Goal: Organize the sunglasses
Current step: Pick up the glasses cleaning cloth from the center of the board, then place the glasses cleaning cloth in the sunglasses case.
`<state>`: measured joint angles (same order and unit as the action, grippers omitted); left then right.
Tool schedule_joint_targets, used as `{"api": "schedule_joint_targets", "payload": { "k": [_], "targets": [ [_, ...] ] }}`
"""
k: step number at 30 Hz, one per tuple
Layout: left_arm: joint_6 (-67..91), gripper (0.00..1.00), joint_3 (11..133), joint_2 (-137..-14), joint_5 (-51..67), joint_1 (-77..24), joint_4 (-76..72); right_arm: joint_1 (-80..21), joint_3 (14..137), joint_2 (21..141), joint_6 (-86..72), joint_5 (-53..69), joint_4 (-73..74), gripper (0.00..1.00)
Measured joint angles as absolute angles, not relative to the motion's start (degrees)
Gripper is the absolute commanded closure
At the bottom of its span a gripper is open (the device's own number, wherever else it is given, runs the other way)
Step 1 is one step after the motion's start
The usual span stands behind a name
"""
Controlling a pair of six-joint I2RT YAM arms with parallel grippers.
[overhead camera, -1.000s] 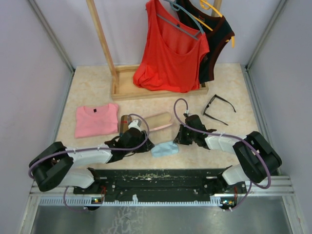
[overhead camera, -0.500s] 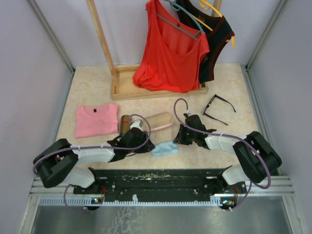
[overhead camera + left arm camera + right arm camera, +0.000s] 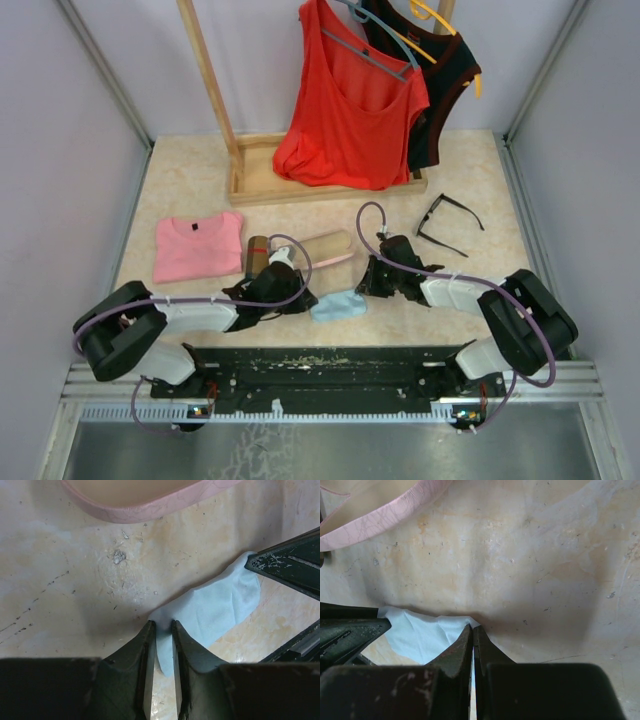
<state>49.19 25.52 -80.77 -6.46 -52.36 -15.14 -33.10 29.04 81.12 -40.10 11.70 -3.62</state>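
One sunglasses (image 3: 447, 222) pair, one pink case (image 3: 325, 247), one cloth (image 3: 337, 305): right gripper (image 3: 472, 628) pinches its corner, fully closed; left gripper (image 3: 162, 626) straddles its edge, narrowly agape.

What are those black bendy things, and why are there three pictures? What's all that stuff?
Those are two robot arms that can pinch. The big picture comes from a camera overhead; the other two come from cameras on the arms' wrists. On the table lie a light blue cloth, black sunglasses, an open pink case and a folded pink shirt. The right gripper is shut on one edge of the cloth. The left gripper straddles the opposite corner.
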Motion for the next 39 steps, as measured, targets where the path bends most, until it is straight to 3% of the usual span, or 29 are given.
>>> {"api": "schedule_joint_targets", "payload": {
  "k": [5,8,27,39],
  "targets": [
    [48.97,0.87,25.52,-80.99,-6.55,-52.36,-14.96,-33.10,29.04,81.12,-40.07,11.73,-3.62,1.00],
    [48.66,1.00,25.52,-80.99,-6.61,-52.36,-14.92,-33.10,29.04,81.12,-39.99,11.79,-3.73,1.00],
    [43.81,1.00,25.61,-73.89,-9.15,-52.25,-14.98,-33.10,29.45,77.01,-38.30,11.62,-4.82,1.00],
    [40.40,1.00,28.93,-73.87,-11.16,-48.95,-15.00,-33.15,40.47,79.94,-35.27,8.14,-3.22,1.00]
  ]
}}
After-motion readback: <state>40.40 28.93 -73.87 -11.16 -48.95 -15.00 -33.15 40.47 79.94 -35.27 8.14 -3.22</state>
